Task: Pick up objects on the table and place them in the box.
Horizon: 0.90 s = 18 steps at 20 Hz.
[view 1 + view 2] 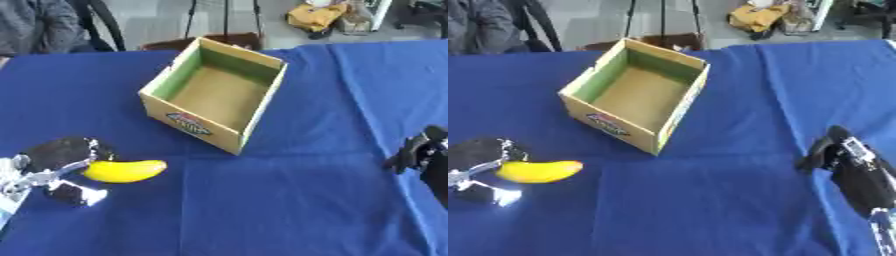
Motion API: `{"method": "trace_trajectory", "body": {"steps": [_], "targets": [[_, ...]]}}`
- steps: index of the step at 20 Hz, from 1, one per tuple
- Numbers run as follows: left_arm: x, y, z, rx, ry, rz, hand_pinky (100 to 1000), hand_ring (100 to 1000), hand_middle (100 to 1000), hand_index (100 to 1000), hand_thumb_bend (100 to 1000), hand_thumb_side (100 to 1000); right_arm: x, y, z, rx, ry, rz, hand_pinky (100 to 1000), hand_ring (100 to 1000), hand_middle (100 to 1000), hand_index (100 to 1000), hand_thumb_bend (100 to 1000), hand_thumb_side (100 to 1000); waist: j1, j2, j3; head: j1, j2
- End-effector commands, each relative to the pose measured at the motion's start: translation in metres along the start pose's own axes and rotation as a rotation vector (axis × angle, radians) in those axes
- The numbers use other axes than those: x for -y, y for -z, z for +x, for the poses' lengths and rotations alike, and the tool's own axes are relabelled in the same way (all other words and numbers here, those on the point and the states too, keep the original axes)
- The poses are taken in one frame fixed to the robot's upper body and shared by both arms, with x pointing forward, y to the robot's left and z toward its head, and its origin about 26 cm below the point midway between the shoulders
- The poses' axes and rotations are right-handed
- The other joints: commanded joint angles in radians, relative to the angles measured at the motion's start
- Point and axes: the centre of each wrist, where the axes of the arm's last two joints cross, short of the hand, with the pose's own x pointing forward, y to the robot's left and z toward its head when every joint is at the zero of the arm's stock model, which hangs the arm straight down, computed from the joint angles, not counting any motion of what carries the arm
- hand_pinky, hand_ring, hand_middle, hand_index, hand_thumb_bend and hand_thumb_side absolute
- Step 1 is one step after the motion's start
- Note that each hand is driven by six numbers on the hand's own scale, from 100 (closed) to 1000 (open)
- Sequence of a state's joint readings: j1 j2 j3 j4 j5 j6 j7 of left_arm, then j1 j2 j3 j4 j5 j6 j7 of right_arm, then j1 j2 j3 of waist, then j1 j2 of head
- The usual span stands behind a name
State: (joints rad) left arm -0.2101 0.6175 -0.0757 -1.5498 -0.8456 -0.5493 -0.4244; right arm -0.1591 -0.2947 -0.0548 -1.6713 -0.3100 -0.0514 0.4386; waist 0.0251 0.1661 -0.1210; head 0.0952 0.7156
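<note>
Your left hand, fingers spread and touching the banana at lower left, is nearer; its long axis runs sideways

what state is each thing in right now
box: open at the top, nothing inside, upright on the table
banana: lying flat on the cloth, outside the box, left hand at its end
left hand: at the banana, fingers spread, grasp not clear
right hand: near the right edge, holding nothing
cloth: spread over the table, a few creases
</note>
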Motion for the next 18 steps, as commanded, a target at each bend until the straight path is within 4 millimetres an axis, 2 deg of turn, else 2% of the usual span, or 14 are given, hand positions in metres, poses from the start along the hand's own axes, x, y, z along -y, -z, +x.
{"method": "trace_trajectory", "body": {"steps": [1, 13, 18], "targets": [[-0.0146, -0.0095, -0.0056, 0.003, 0.05, -0.007, 564, 555, 533, 755, 242, 488, 0.0046, 0.003, 0.0091, 0.018, -0.026, 0.012, 517, 374, 312, 500, 100, 794, 0.0, -0.015, 0.001, -0.002, -0.004], [-0.0129, -0.0096, -0.0052, 0.006, 0.044, -0.015, 559, 546, 523, 749, 213, 477, 0.0048, 0.0029, 0.0093, 0.019, -0.026, 0.01, 517, 374, 312, 499, 100, 794, 0.001, -0.014, -0.001, -0.002, -0.006], [-0.0135, -0.0099, -0.0054, 0.001, 0.042, -0.01, 553, 538, 516, 744, 202, 445, 0.0049, 0.003, 0.0094, 0.019, -0.025, 0.01, 517, 374, 312, 499, 100, 794, 0.002, -0.014, -0.001, -0.002, -0.006]]}}
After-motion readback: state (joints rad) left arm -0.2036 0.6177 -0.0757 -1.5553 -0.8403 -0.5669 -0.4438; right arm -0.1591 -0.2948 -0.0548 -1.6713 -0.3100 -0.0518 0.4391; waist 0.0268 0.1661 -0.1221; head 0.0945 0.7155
